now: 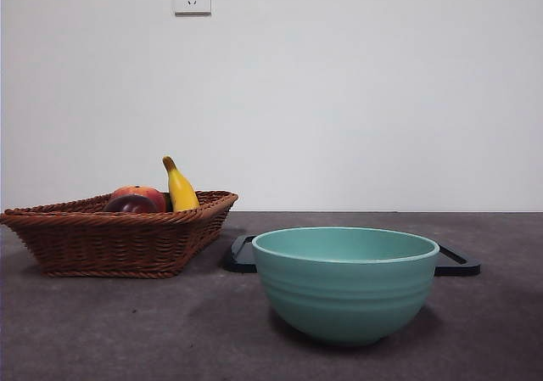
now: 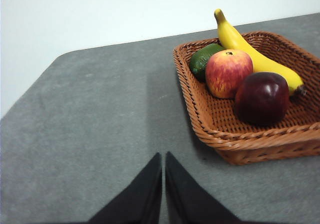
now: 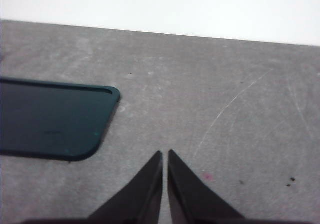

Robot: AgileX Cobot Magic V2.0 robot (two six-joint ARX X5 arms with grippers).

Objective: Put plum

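Here the plum (image 2: 261,97) lies in the wicker basket (image 2: 240,144), touching the red-orange peach (image 2: 228,72) and the banana (image 2: 255,54), with a green fruit (image 2: 202,59) behind; the left gripper (image 2: 163,156) hangs over bare table (image 2: 90,124) beside the basket, jaws pressed together, holding nothing; the right gripper (image 3: 165,154) is likewise closed and empty, near the dark tray (image 3: 50,119); the teal bowl (image 1: 344,283) stands in front of that tray

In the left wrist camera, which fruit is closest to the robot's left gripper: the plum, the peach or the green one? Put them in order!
From the left gripper, shut over bare table beside the basket:
1. The plum, at the basket's near edge.
2. The peach, behind the plum, mid-basket.
3. The green fruit, at the basket's far corner, next to the banana.
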